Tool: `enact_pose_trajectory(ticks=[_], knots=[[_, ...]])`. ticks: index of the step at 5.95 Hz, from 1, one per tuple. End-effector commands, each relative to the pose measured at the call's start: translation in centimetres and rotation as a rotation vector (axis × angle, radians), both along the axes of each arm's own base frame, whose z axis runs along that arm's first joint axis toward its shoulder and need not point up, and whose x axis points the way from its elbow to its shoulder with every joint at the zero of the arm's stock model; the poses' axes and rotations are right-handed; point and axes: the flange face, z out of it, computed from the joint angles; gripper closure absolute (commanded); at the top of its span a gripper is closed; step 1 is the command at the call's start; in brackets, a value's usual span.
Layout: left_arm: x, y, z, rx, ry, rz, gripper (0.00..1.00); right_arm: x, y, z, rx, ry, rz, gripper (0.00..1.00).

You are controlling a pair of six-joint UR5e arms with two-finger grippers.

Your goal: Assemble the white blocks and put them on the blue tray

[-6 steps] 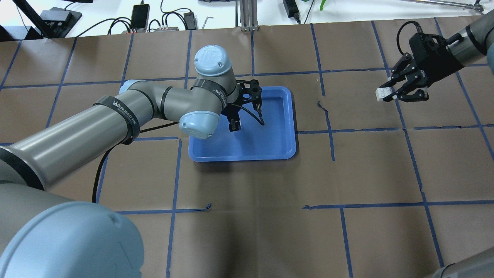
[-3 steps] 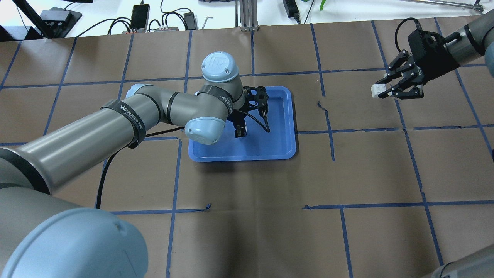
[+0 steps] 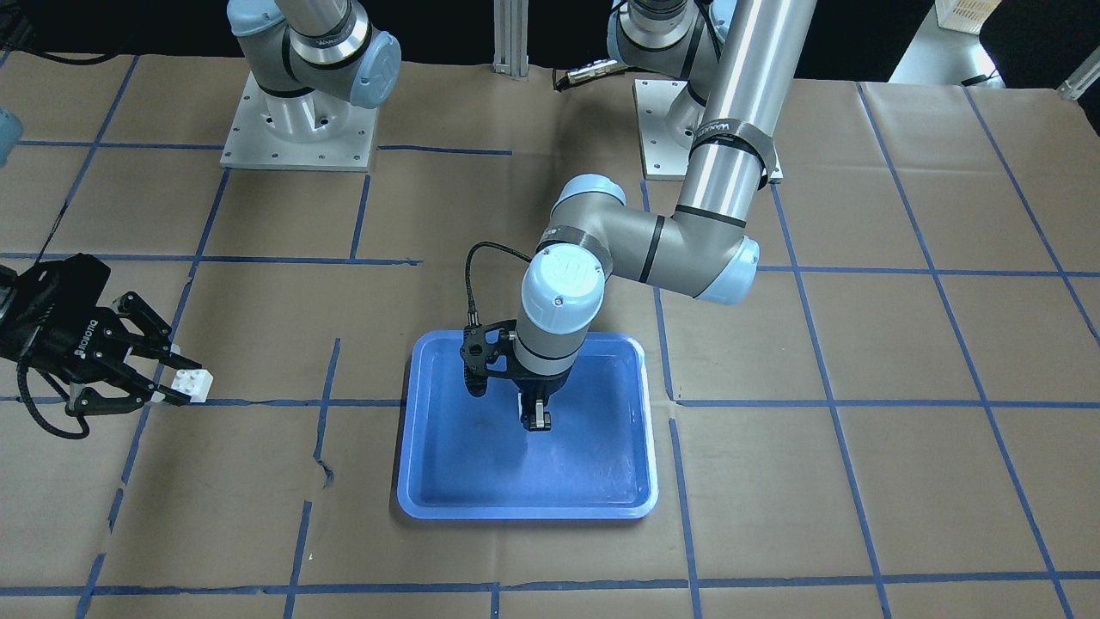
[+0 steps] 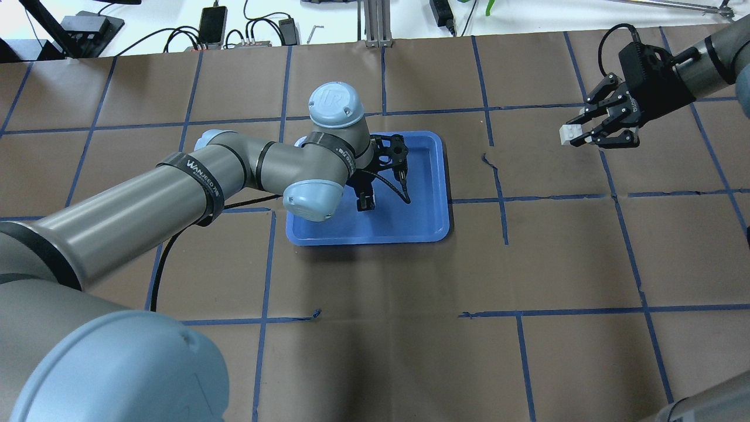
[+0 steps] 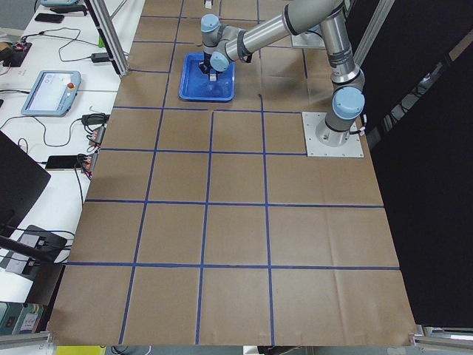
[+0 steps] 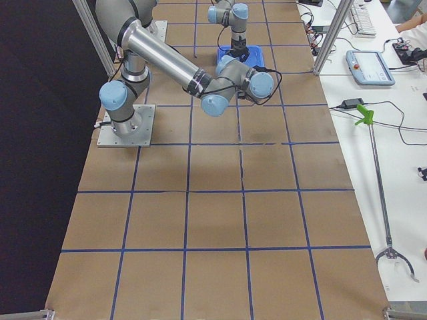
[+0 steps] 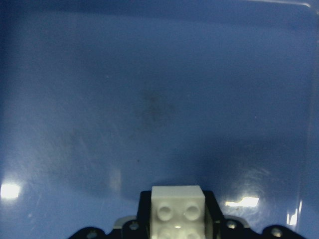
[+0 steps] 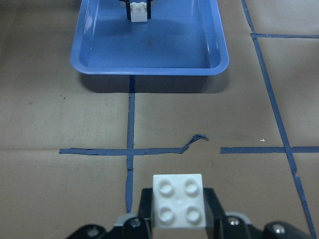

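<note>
Evidently the joining step is not yet done: each white block is gripped apart, in its own arm. The left gripper (image 4: pixel 365 202) is hung low over the middle of the tray (image 4: pixel 417 225), its jaws closed narrowly on the first block (image 7: pixel 178 206), whose studs are turned toward the wrist camera. Whether that block touches the tray floor cannot be told. The right gripper (image 4: pixel 579 136) is poised well apart, off to the robot's right over the worktop (image 4: pixel 381 328), with its jaws clamped on the second block (image 8: pixel 178 200), all four studs shown to its own camera. From that wrist view the tray and the left gripper are seen straight ahead. For the next move the first block is to be let go onto the tray floor by the left gripper, with the second block still held well apart in the right arm.
</note>
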Motion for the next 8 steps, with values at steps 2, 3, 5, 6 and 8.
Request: enact_pose_trajectory(ticks=[2, 3, 5, 6, 8], knots=[[0.0, 0.0, 0.8, -0.009, 0.000, -0.014, 0.01, 0.3, 0.0, 0.1, -0.005, -0.033, -0.008, 0.74], [0.2, -0.2, 1.9, -0.021, 0.004, -0.011, 0.01, 0.3, 0.0, 0.2, -0.005, -0.033, -0.008, 0.74], [1.8, 0.8, 9.9, 0.015, -0.007, 0.013, 0.01, 1.1, 0.7, -0.2, 0.007, -0.039, -0.002, 0.74], [3.3, 1.9, 13.8, 0.030, -0.005, 0.037, 0.01, 3.0, 0.4, -0.2, 0.005, -0.039, 0.022, 0.74], [7.0, 5.5, 21.9, 0.110, -0.024, 0.085, 0.01, 7.3, 0.2, -0.2, 0.053, -0.042, 0.025, 0.74]])
